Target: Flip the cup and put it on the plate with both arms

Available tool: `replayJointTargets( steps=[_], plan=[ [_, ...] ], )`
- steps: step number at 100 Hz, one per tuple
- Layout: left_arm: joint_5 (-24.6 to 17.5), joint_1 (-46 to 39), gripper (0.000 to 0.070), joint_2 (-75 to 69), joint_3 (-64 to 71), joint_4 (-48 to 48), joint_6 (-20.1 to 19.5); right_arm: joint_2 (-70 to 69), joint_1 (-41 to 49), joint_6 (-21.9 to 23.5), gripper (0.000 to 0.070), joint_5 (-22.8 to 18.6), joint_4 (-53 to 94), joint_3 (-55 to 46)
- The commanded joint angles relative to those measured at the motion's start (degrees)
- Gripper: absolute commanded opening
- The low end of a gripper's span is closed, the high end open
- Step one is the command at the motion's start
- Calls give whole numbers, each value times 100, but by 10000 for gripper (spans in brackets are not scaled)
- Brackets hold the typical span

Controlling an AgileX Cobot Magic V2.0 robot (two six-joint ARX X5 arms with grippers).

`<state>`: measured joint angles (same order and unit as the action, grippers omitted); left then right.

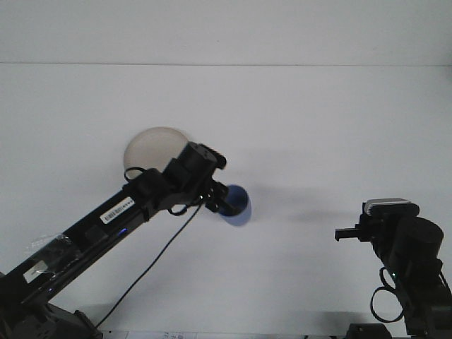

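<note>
Sitting low at the near right edge, well apart from everything else: the black right gripper (344, 234) on its bulky jointed arm, a grey-topped camera block above the wrist, short fingers pointing left over the bare white tabletop (318, 127) (too small and dark here to tell whether parted or together).

Reaching up diagonally from the near left corner: the long black left arm (92, 229), carrying a white barcode label on its upper link and trailing a thin black cable (152, 272) down toward the bottom edge.

Clamping at its far end: the left gripper (217, 199), fingers closed around the small blue plastic cup (233, 205), holding it off the table, tilted on its side and blurred, a faint shadow lying to its right.

Lying farther back, partly hidden behind the left wrist: the round cream-coloured plate (152, 145), flat on the table, just up-left of the held cup and not touching it.
</note>
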<state>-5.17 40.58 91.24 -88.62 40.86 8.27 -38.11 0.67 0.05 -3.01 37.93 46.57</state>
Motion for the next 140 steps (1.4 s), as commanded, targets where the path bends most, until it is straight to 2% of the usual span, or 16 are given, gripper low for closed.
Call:
replayJointTargets(
  steps=[1,8,19,45,65,95,101,114,121,123,140],
  plan=[
    [413,-273,9,90,-431,153,-168,-20,2,15,0,2,-35,85],
    [699,-706,10,94,-706,262,-188,-20,2,15,0,2,-39,85],
    [883,-1390,10,94,-826,221,-232,-20,2,15,0,2,-44,85],
    [931,-2616,10,562,-826,-107,-289,-20,2,15,0,0,-44,85],
    [929,-2979,10,1233,-826,-286,-291,-20,2,15,0,0,-39,85],
    [925,-3040,34,1768,-826,-216,-267,-20,2,15,0,2,-39,85],
    [925,-3040,129,1768,-826,-249,-262,-20,2,15,0,2,-42,85],
    [925,-3042,524,1729,-863,-267,-192,-20,2,15,0,2,-44,85],
    [925,-3062,673,1694,-940,-210,-155,-20,2,15,0,2,-44,85],
    [925,-3062,699,1679,-970,-192,-155,-20,2,15,0,2,-44,85],
    [925,-3060,700,1276,-1071,-205,-146,-20,2,15,0,2,-44,85]
  ],
)
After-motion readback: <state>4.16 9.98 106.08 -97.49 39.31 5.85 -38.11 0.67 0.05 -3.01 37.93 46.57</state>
